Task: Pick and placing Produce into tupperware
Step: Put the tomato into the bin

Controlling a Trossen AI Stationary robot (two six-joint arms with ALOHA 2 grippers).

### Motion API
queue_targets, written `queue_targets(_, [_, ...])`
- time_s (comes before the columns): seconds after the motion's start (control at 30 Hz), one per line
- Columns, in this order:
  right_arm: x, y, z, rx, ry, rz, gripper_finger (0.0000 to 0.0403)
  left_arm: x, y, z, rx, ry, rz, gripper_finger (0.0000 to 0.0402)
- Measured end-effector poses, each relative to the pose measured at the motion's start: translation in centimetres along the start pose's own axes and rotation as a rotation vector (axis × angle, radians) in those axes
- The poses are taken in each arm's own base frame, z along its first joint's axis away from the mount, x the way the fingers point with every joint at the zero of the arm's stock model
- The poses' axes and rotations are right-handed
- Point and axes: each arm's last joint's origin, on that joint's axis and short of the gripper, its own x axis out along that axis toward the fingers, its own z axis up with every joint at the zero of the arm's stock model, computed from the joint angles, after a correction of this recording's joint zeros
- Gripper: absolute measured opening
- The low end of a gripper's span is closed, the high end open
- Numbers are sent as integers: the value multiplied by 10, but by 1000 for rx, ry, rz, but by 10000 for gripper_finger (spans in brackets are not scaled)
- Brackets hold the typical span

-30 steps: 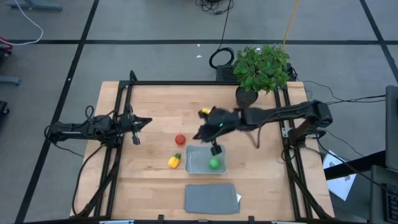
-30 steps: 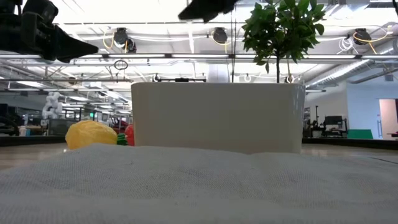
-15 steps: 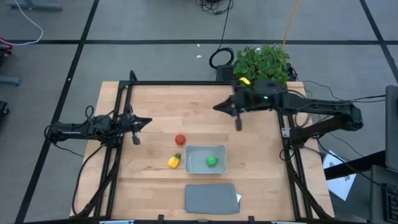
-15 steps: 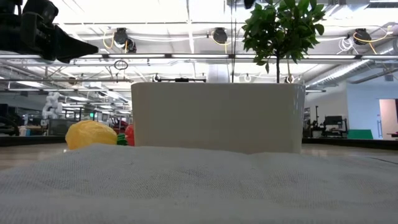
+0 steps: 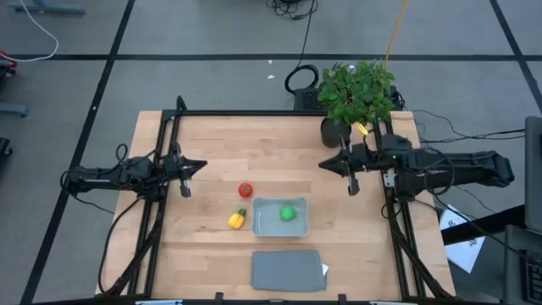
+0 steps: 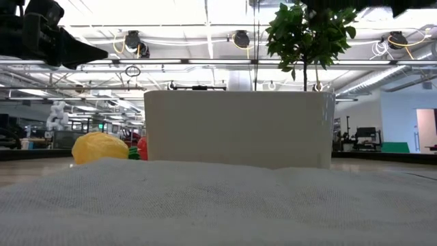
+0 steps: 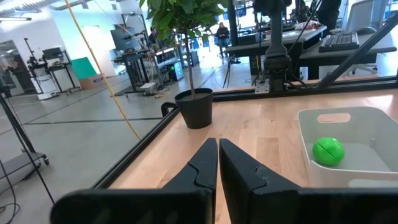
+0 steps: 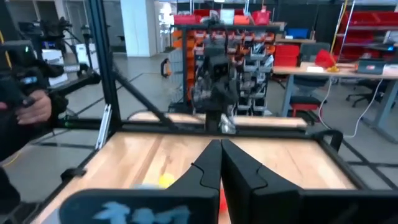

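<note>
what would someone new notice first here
Probably the round green piece lying alone inside the pale tub near the table's middle. Just outside it, on the left-arm side, sit the red piece and the yellow piece, and a leafy potted plant stands at the far corner.

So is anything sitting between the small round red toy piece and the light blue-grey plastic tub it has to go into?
Nothing visible does. The round red toy piece lies on bare wood just off the light blue-grey plastic tub's far left corner; the yellow piece sits aside.

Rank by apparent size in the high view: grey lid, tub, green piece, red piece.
1. grey lid, slightly larger than
2. tub
3. green piece and red piece, which look alike.
</note>
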Motion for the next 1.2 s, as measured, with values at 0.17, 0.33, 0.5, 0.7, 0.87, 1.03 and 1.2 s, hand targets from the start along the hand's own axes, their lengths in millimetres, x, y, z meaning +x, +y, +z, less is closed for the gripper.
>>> queue_targets(0.17, [-13, 2, -30, 27, 30, -38, 0, 0, 0, 0, 8, 0, 0, 21])
queue_targets(0.33, [-22, 1, -47, 53, 69, -137, 0, 0, 0, 0, 30, 0, 0, 21])
queue_targets(0.5, [-31, 2, -58, 103, 49, -220, 0, 0, 0, 0, 26, 0, 1, 21])
queue_targets(0.7, [-37, 2, -84, 95, 57, -287, 0, 0, 0, 0, 26, 1, 1, 21])
queue_targets(0.87, [-38, 2, -94, 65, -7, -283, 0, 0, 0, 0, 27, 0, 1, 21])
queue_targets(1.03, [-39, 2, -96, 38, -50, -281, 0, 0, 0, 0, 5, 1, 0, 21])
queue_targets(1.2, [-39, 3, -97, 35, -48, -280, 0, 0, 0, 0, -2, -1, -7, 21])
